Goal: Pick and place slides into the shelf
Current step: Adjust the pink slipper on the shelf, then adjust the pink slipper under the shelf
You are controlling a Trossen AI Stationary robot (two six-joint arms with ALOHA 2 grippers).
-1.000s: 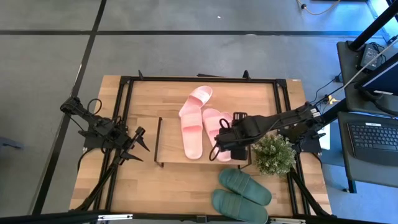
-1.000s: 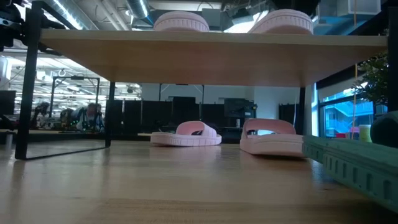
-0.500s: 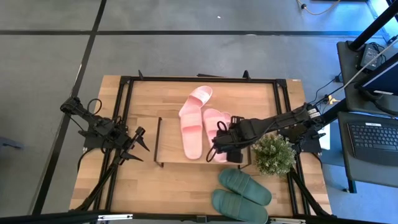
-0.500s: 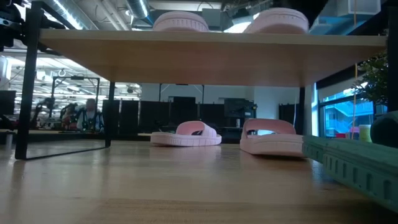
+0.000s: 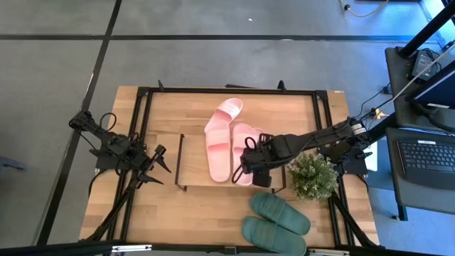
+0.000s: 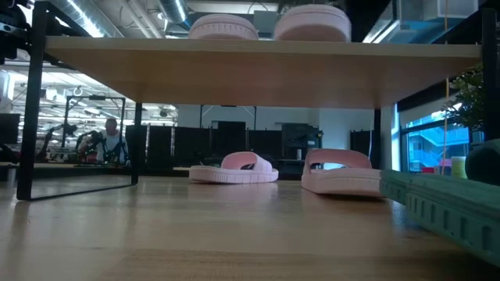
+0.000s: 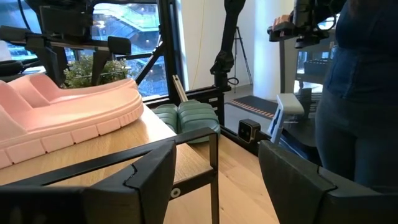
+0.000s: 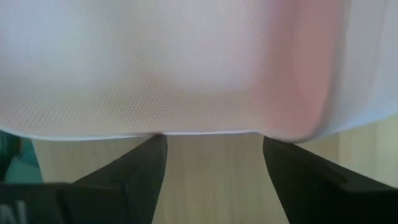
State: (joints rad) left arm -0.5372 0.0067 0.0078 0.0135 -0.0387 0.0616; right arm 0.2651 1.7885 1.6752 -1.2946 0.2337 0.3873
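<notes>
Shelf point(image 5: 195, 174) top: pink slide point(image 5: 244, 142) touching right gripper point(image 5: 245, 165) (fingers apart).

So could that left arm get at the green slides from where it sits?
Probably not easily. The left gripper waits open near the table's left edge, while the green slides lie at the far right front, with the shelf standing partly across the straight path.

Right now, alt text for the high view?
Right end effector open against a pink slide on the shelf, beside its mate. Green slides and plant at right; left end effector idle, open.
</notes>
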